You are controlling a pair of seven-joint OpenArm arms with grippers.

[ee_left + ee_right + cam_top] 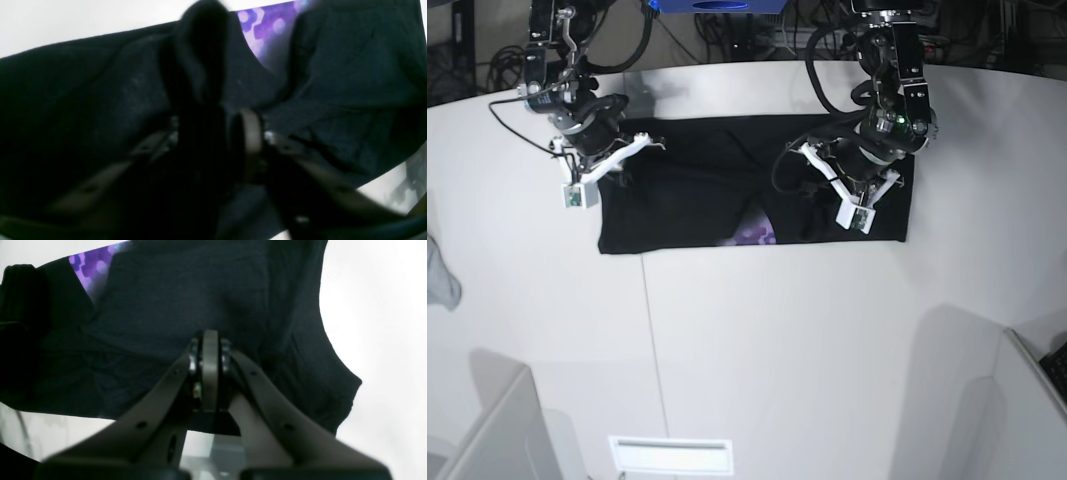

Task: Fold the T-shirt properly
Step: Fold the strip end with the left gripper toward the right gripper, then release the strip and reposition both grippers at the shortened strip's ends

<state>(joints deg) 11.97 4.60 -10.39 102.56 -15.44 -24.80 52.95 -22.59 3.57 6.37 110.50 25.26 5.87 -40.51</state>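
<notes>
The black T-shirt [697, 180] lies spread across the far part of the white table [757, 330], with a patch of purple print [754, 235] showing at its near edge. My left gripper [852, 195] is over the shirt's right part. In the left wrist view its fingers [252, 133] stand apart, the left gripper [213, 130] open around a raised fold of the T-shirt [200, 66]. My right gripper [587, 175] is at the shirt's left end. In the right wrist view the right gripper [210, 350] is shut above the T-shirt [183, 290], and I see no cloth between its pads.
A small grey cloth [439, 275] lies at the table's left edge. White partitions stand at the near left [497, 430] and near right [1027, 400]. Cables and gear crowd the space behind the table [747, 30].
</notes>
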